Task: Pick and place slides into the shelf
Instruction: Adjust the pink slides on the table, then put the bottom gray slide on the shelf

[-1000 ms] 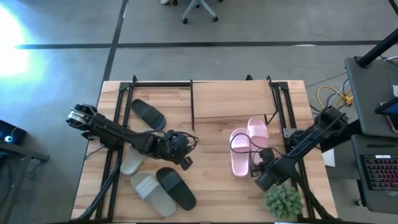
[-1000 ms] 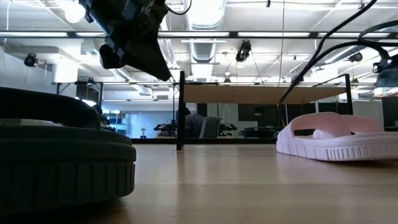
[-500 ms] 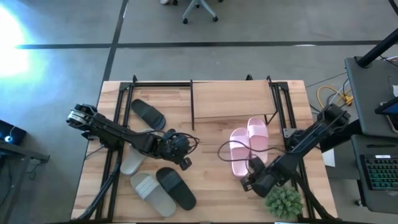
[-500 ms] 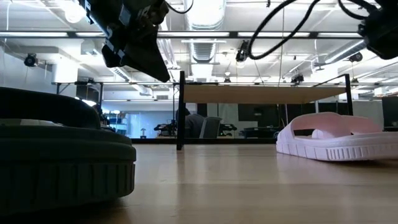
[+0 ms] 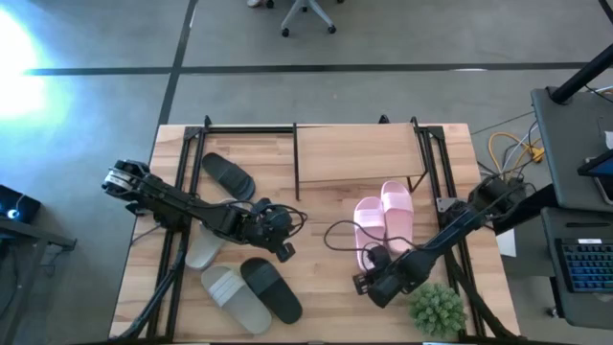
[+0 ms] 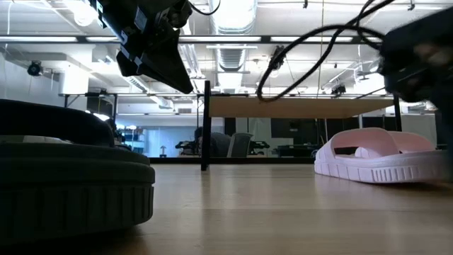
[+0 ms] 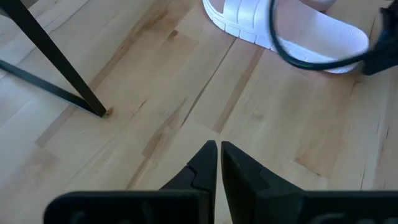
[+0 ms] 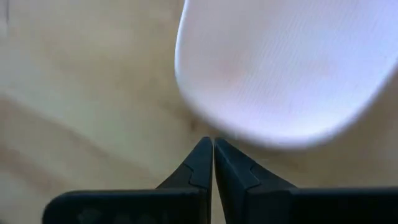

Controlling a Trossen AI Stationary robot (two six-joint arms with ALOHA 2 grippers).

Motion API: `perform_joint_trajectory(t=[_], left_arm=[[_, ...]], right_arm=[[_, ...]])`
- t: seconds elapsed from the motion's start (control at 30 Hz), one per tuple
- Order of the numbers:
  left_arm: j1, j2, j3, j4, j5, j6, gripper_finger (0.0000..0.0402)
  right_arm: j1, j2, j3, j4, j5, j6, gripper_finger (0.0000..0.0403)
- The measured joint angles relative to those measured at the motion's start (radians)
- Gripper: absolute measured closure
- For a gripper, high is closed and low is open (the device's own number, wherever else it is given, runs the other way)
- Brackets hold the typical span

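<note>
Two pink slides [image 5: 369, 233] [image 5: 397, 208] lie side by side on their soles on the table, in front of the shelf [image 5: 356, 153]. My right gripper [image 5: 364, 283] is shut and points steeply down at the near end of the left pink slide [image 8: 286, 68]. My left gripper [image 5: 285, 251] hangs shut above bare wood [image 7: 219, 146] at mid-table and holds nothing. One black slide [image 5: 228, 174] lies far left. Another black slide [image 5: 271, 287] and a grey slide [image 5: 233, 297] lie near the front. A second grey slide [image 5: 203, 249] lies partly under my left arm. My right gripper has its shut fingertips [image 8: 205, 152] right at the rounded near end [image 8: 249, 134] of the left pink slide, coming from above and the near side. Whether they touch it, I cannot tell. The slide lies flat on the table.
A small green plant [image 5: 437, 309] stands at the near right corner, close to my right arm. Black frame rails [image 5: 180, 240] run along both table sides. A loose cable [image 5: 337, 230] loops beside the pink slides. Bare wood lies between the two grippers.
My right gripper has gone toward the table's left and near edges, sinking a little and tipping more steeply down, from beside the pink slides to the left slide's near end. It has stayed shut. The slides lie where they were.
</note>
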Motion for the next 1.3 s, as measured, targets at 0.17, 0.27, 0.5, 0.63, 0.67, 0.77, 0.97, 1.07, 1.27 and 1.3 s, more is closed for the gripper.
perform_joint_trajectory(t=[0.17,0.27,0.5,0.63,0.67,0.77,0.97,1.07,1.27,1.3], left_arm=[[0.000,0.000,-0.005,0.000,0.001,-0.001,0.0394],[0.000,0.000,-0.010,0.000,0.006,-0.001,0.0394],[-0.002,-0.004,-0.012,-0.009,0.048,-0.010,0.0394],[-0.010,-0.030,-0.012,-0.140,0.101,-0.105,0.0394],[-0.021,-0.042,-0.012,-0.188,0.117,-0.127,0.0394],[-0.067,-0.082,-0.012,-0.292,0.150,-0.152,0.0394],[-0.144,-0.124,-0.011,-0.326,0.154,-0.170,0.0382],[-0.176,-0.127,-0.011,-0.390,0.182,-0.240,0.0354],[-0.243,-0.145,-0.010,-0.455,0.323,-0.349,0.0286],[-0.255,-0.148,-0.007,-0.456,0.332,-0.365,0.0279]], right_arm=[[-0.036,0.002,0.000,-0.059,0.062,0.049,0.0394],[-0.050,-0.018,-0.001,-0.142,0.068,0.068,0.0394],[-0.048,-0.101,-0.001,-0.123,0.092,-0.059,0.0394],[-0.046,-0.155,-0.002,-0.012,0.089,-0.213,0.0394],[-0.046,-0.167,-0.002,0.016,0.089,-0.245,0.0394],[-0.045,-0.190,-0.001,0.056,0.109,-0.286,0.0394],[-0.046,-0.196,-0.002,0.061,0.162,-0.306,0.0377],[-0.046,-0.196,-0.002,0.072,0.158,-0.320,0.0349],[-0.044,-0.197,-0.002,0.092,0.141,-0.334,0.0279],[-0.044,-0.196,-0.002,0.091,0.140,-0.334,0.0269]])
